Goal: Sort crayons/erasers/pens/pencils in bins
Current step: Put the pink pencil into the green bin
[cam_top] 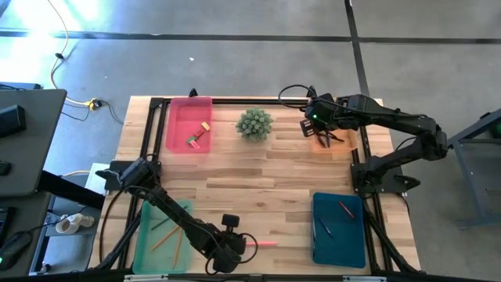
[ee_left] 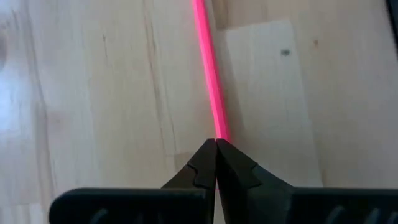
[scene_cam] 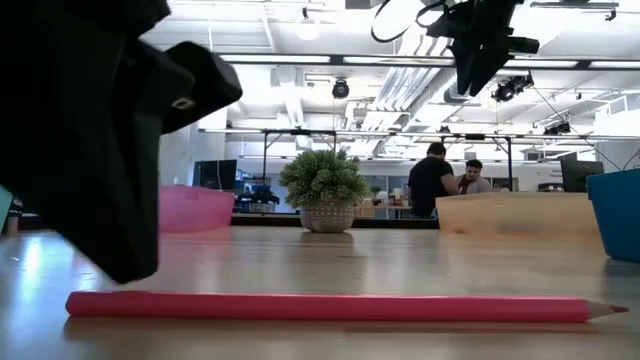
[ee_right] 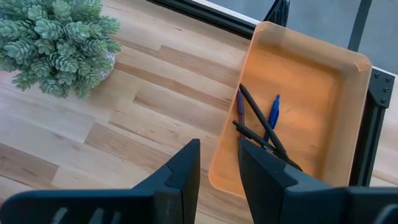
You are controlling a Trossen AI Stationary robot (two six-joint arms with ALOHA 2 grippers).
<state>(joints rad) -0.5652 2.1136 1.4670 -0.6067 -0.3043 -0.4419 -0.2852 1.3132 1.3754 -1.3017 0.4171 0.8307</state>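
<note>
The work surface is a light wooden table (cam_top: pixel 266 188) of butcher-block planks inside a black frame, standing on a grey concrete floor. The low view looks across it into a large hall with white ceiling ducts, where two people (scene_cam: pixel 445 180) stand in the background. A small potted plant (cam_top: pixel 254 124) stands at the far middle of the table.

Four bins occupy the corners. The pink bin (cam_top: pixel 189 124) at far left holds small eraser pieces (cam_top: pixel 197 138). The orange bin (ee_right: pixel 298 106) at far right holds dark pens (ee_right: pixel 261 127) and one blue pen. The green bin (cam_top: pixel 163 235) at near left holds tan pencils (cam_top: pixel 166 237) and a dark one. The blue bin (cam_top: pixel 339 229) at near right holds a red crayon (cam_top: pixel 345 208) and a dark one.

The pink pencil (scene_cam: pixel 330 306) is a long, thin, bright pink stick with a sharpened tip. It lies flat on the table near the front edge, between the green bin and the blue bin.

The left gripper (ee_left: pixel 216 149) is low over the table at the pencil's blunt end, fingers pressed together; whether they pinch the pencil's end cannot be told. The right gripper (ee_right: pixel 217 165) hovers above the near rim of the orange bin, fingers slightly apart and holding nothing.
</note>
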